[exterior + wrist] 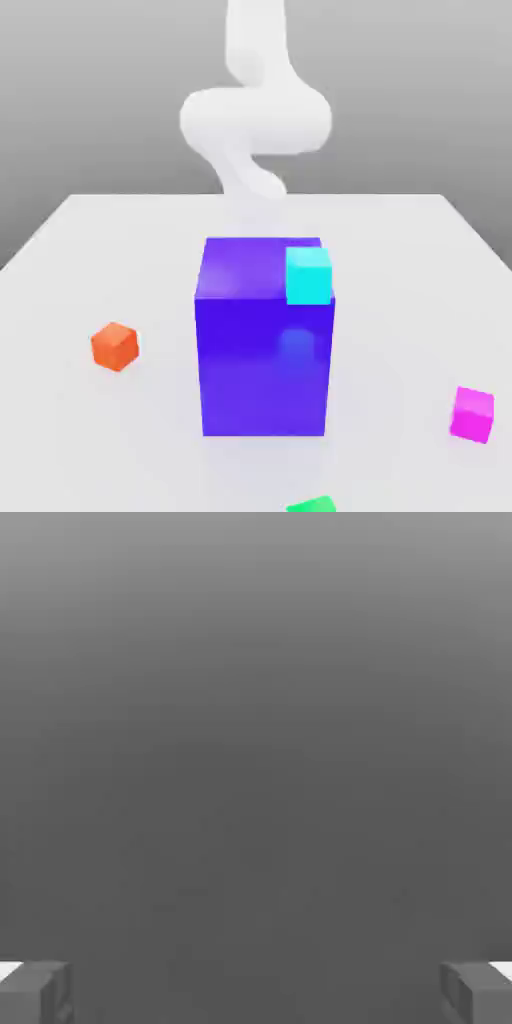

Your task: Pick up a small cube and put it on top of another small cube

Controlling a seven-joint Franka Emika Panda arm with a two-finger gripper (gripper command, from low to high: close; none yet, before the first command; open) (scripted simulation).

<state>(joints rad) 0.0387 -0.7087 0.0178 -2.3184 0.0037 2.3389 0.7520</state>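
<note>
Small plain magenta-pink cube (472,413) — the task's thing — resting flat on the pale grey surface (80,260) near the front corner at the exterior view's right. It has no long axis, being equal on all sides; it sits slightly turned, so that a brighter top face and two side faces show, one vertical edge pointing roughly toward the viewer. Its colour is uniform and unmarked, with a faint shadow beneath.

At the centre of the surface stands a tall blue-purple block (263,340), far larger than the cubes, with a small cyan cube (308,275) on its top face at the corner toward the exterior view's right. A small orange cube (115,346) lies on the surface at the exterior view's left of the block, well apart from it. A green object (312,505) is cut off by the front edge of the view.

The white robot arm (255,115) rises behind the block. In the hand view the two grey fingers (35,992) stand spread wide apart, with nothing between them — only grey background ahead. The magenta-pink cube lies well apart from the arm, untouched.
</note>
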